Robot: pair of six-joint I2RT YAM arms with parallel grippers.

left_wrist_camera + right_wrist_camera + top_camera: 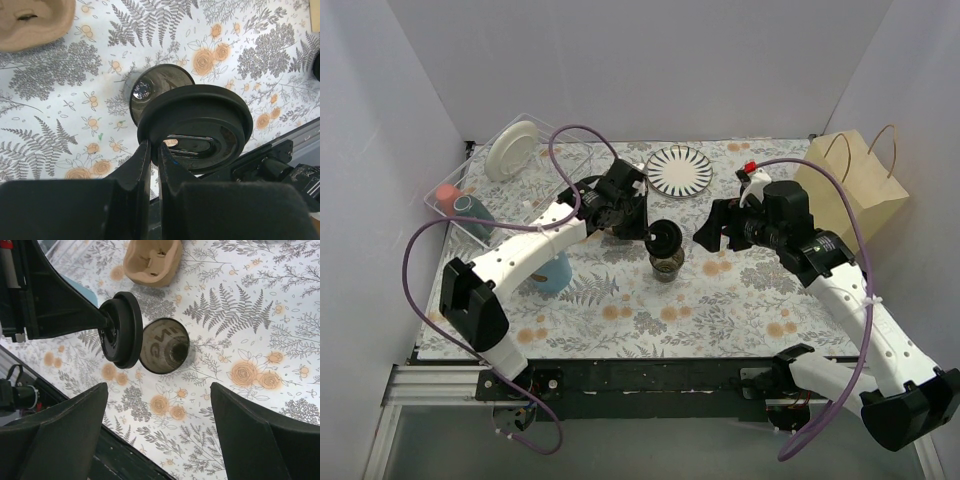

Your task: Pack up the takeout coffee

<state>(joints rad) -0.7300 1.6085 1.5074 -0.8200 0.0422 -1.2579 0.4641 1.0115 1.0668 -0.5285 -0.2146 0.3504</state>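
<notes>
Between the left gripper's pinched fingers sits the rim of a black lid, held on edge just beside the mouth of the open cup. That cup stands upright in the middle of the table. Nearby, the right gripper hangs with fingers spread wide, holding nothing. Beyond lies a carrier.

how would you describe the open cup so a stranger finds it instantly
Find the floral tablecloth and look at its middle. A small dark cup stands there, right beside the black lid that the left gripper holds. Unlike the light-blue cup further left, this lidless one is dark.
</notes>
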